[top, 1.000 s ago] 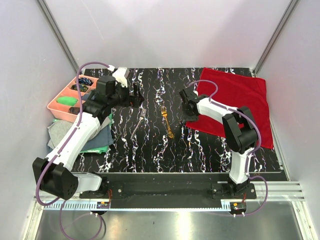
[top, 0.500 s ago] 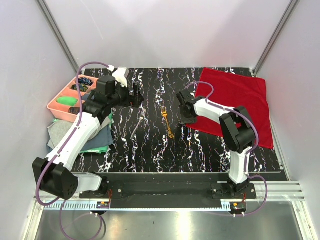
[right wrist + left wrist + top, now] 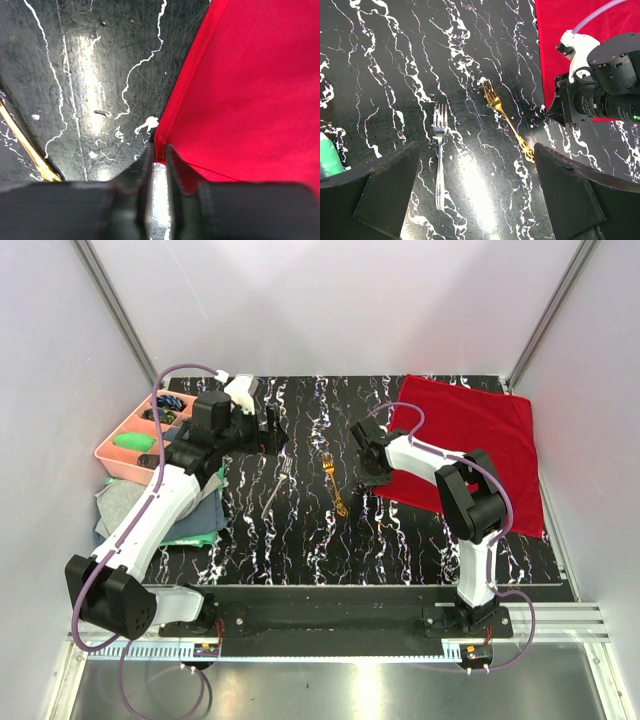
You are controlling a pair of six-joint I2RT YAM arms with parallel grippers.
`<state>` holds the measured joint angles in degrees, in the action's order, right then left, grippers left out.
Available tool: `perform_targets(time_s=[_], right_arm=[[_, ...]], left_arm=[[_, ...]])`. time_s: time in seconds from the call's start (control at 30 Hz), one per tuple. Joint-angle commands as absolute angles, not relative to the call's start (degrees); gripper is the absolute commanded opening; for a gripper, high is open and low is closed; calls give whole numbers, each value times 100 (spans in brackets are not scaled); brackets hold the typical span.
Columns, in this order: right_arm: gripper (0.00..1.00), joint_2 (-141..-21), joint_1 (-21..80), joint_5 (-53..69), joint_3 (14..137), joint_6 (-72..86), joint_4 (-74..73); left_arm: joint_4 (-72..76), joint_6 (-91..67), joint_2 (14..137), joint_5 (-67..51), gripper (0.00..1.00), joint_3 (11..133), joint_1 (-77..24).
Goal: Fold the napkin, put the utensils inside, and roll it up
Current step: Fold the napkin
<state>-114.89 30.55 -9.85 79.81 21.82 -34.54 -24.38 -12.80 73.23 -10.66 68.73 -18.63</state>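
Since a second earlier, the right pincer [image 3: 159, 165] had dragged the napkin's [image 3: 470, 445] near-left corner a little leftward; its fingers were pinched shut on that hem. Most of the red cloth lay toward the tabletop's [image 3: 300, 540] far-right corner. Folding seemed to be the step under way, calling next for lifting that corner across. The left pincer [image 3: 475, 195] hung open above the silver fork [image 3: 439, 150] and gold fork [image 3: 507, 120] mid-tabletop.
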Motion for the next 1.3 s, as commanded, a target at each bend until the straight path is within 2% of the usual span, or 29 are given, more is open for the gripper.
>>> perform_targets(time_s=[0.0, 0.1, 1.03, 1.27], right_arm=[[12, -11847, 3111, -739, 7937, 2197, -3674], [0, -11883, 3129, -554, 7910, 2197, -3683], [0, -11602, 4280, 1027, 8578, 3129, -3507], [0, -10812, 3992, 492, 8500, 2691, -3586]], left_arm=[[-2188, -1327, 7137, -1028, 99, 6847, -1828], [-2197, -1318, 7119, -1020, 99, 6847, -1828], [-2197, -1266, 6970, -853, 99, 6829, -1793], [-2188, -1248, 6952, -826, 99, 6829, -1793]])
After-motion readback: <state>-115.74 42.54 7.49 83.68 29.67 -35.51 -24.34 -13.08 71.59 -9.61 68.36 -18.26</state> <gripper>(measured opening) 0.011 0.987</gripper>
